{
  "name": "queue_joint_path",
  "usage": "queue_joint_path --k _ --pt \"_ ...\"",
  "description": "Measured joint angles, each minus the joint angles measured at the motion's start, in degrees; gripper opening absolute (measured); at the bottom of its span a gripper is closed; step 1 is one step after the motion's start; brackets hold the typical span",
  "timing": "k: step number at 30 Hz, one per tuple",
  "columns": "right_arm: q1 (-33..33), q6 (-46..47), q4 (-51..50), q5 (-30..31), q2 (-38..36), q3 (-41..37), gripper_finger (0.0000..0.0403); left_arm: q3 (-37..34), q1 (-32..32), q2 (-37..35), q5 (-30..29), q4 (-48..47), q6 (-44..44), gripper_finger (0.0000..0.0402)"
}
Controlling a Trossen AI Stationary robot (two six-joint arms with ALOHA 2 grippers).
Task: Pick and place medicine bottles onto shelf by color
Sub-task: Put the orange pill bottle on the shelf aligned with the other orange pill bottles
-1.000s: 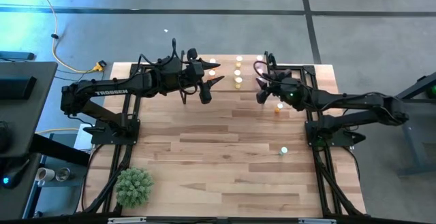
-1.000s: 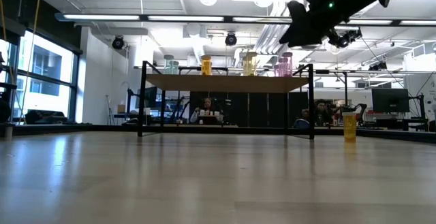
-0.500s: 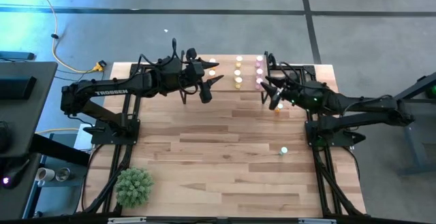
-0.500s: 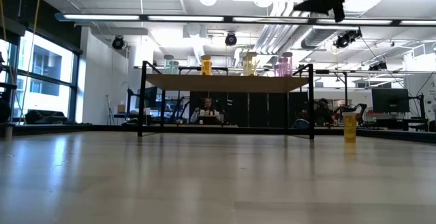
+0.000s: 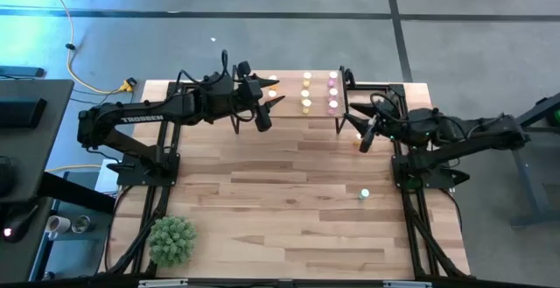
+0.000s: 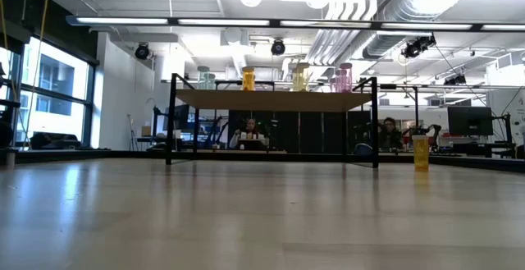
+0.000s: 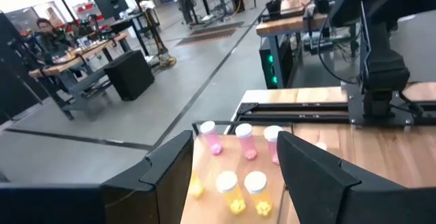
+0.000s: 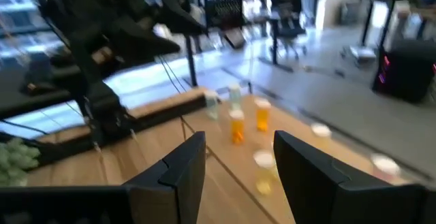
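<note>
Bottles (image 5: 319, 93) on shelf (image 6: 275, 99) at table's (image 5: 289, 209) far edge, plant (image 5: 171, 240) near-left corner

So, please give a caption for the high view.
Both open pincers, left and right, hover near the shelf holding sorted bottles.

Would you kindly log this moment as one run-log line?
left gripper: open, above shelf | right gripper: open, above orange bottle | green bottle: on table

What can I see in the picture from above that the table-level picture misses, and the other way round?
Only from above: both arms, the left gripper, the right gripper, a green plant and a green bottle standing alone. Only at table level: the room behind. Both show the shelf with bottles on it, and an orange bottle on the table.
</note>
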Motion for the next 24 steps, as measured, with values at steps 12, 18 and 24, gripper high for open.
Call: queue_joint_path --k 12,18,24 --pt "1.2 37.1 -30.9 1.2 0.2 1.0 0.0165 0.0 -0.1 -2.2 -0.7 -3.4 -1.9 0.0200" --pt "1.2 50.6 -38.4 -2.4 0.7 -1.5 0.0165 0.0 -0.1 -2.2 -1.7 -3.5 -1.5 0.0200" --pt "1.2 58.4 -38.1 -6.8 0.9 -5.8 0.0165 0.0 -0.1 -2.1 -1.7 -3.5 -1.5 0.0200"
